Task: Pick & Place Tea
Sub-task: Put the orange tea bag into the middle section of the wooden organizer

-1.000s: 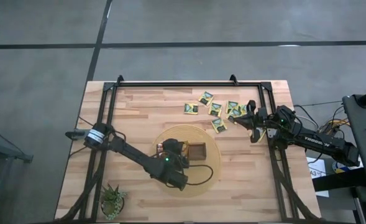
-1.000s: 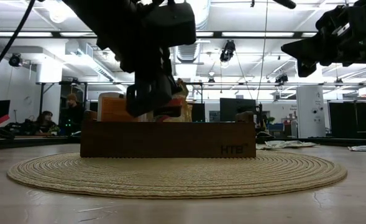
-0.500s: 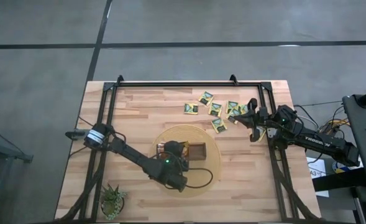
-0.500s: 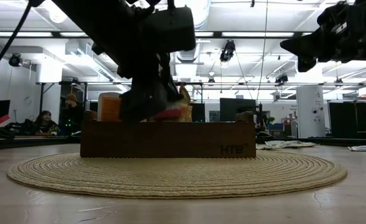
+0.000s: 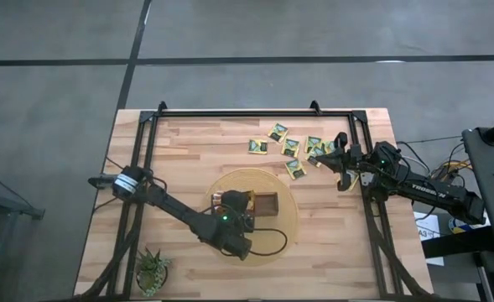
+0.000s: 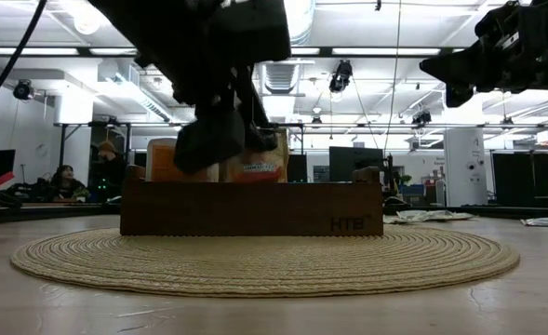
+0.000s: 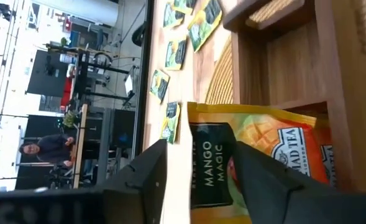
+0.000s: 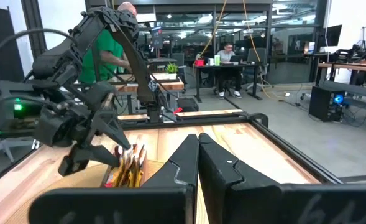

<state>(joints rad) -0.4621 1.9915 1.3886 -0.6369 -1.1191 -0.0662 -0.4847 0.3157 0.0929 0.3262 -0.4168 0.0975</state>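
Note:
A long dark wooden box [image 5: 262, 204] lies on a round woven mat [image 5: 287, 231]. Orange tea sachets [image 6: 262, 160] stand on edge in its left end. My left gripper [image 5: 230, 201] is open over that end. An orange "Mango Magic" sachet [image 7: 263, 146] stands in the box between its two fingers. Several green-and-yellow tea sachets [image 5: 290, 147] lie flat on the table at the far right. My right gripper [image 5: 340, 168] hovers shut above the table, beside those loose sachets. My left gripper [image 7: 201, 146] has a finger on each side of the orange sachet's upper edge [image 7: 210, 155], slanting down from the table's left. A gap shows beside one finger. The other finger [image 7: 257, 174] overlaps the sachet, and I cannot tell whether it touches.
A small green spiky plant [image 5: 152, 268] stands at the near left corner. A black frame [image 5: 255, 111] runs along the table's far edge and down both sides. People sit and stand at desks in the room beyond.
My left gripper has opened in place over the box's left end and let go of the orange sachet. The sachet leaned between the shut fingers before and now stands upright in the box. My right gripper has kept still.

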